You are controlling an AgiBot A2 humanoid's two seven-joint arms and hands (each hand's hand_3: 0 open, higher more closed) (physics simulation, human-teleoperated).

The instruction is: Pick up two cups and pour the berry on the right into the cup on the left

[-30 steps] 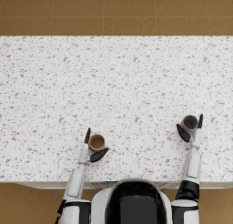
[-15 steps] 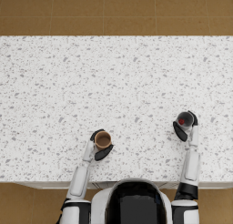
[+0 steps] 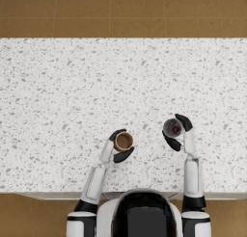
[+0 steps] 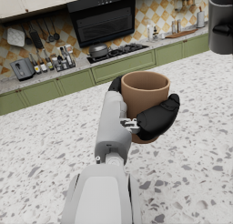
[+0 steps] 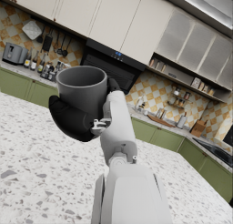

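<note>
Left hand (image 3: 117, 147) wraps a brown cup (image 3: 124, 141), upright, fingers closed round its wall, at the near middle of the speckled white desk (image 3: 67, 96); wrist view shows the cup off the surface. Right hand (image 3: 177, 132) grips a grey cup (image 3: 172, 127), slightly farther and to the right, well apart from the brown one. Red berry (image 3: 175, 130) inside the grey cup. Far: green cabinets (image 4: 113, 68), stove with pot (image 4: 98, 50), toaster (image 4: 22, 69).

This is a kitchen. Past the speckled white surface (image 4: 41, 150) stand green cupboards (image 4: 123, 66), a stove (image 4: 113, 50) with a pot (image 4: 98, 50), a toaster (image 4: 21, 69), and hanging spoons (image 4: 43, 34). From the robot's seat these lie toward 12 o'clock, with a checkered wall (image 5: 157, 93) and pale cupboards (image 5: 91, 13) above.
</note>
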